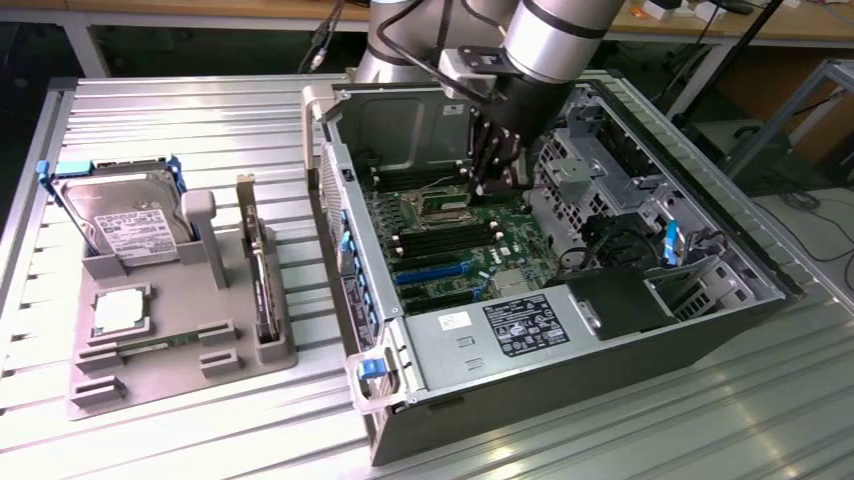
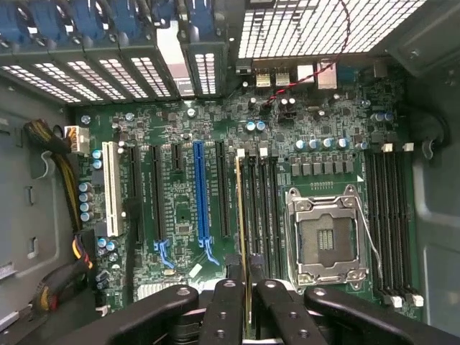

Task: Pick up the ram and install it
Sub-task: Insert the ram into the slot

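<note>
Hand [image 2: 244, 291] grips the ram [image 2: 239, 215] (seen edge-on) at the motherboard [image 2: 180, 122] memory slots.

I see the gripper [image 2: 246, 289] clamped on the ram [image 2: 239, 208], held edge-on between the fingers [image 2: 223, 309]. It runs out ahead of them over the black memory slots [image 2: 264, 208]. The open CPU socket [image 2: 327, 237] is just beside the slots on the green motherboard [image 2: 180, 215]. Can't tell if the ram is seated.

The arm [image 1: 554, 45] reaches steeply down, tool [image 1: 491, 178] pointing downward, its fingers [image 2: 223, 309] pinched close together.
</note>
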Motion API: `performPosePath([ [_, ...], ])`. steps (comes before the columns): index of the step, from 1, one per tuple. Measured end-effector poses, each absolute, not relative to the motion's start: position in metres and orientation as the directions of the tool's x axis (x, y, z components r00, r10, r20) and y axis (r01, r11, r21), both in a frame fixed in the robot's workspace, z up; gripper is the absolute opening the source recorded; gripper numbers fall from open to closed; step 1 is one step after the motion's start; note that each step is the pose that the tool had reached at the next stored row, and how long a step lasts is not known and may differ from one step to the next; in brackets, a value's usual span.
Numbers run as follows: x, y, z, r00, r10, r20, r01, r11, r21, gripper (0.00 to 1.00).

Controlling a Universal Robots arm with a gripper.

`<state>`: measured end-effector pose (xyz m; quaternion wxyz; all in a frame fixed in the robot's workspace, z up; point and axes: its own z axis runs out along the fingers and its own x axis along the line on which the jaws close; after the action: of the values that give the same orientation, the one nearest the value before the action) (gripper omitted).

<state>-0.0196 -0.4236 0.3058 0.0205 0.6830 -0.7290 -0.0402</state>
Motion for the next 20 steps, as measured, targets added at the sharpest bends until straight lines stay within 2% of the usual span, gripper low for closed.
performPosePath([
  [11,-0.031,-0.417,0.283,-0.066,-0.997,-0.026,-0.996,0.064,0.067,0.14],
  [20,-0.025,-0.410,0.252,-0.066,-0.997,-0.026,-0.996,0.065,0.067,0.14],
])
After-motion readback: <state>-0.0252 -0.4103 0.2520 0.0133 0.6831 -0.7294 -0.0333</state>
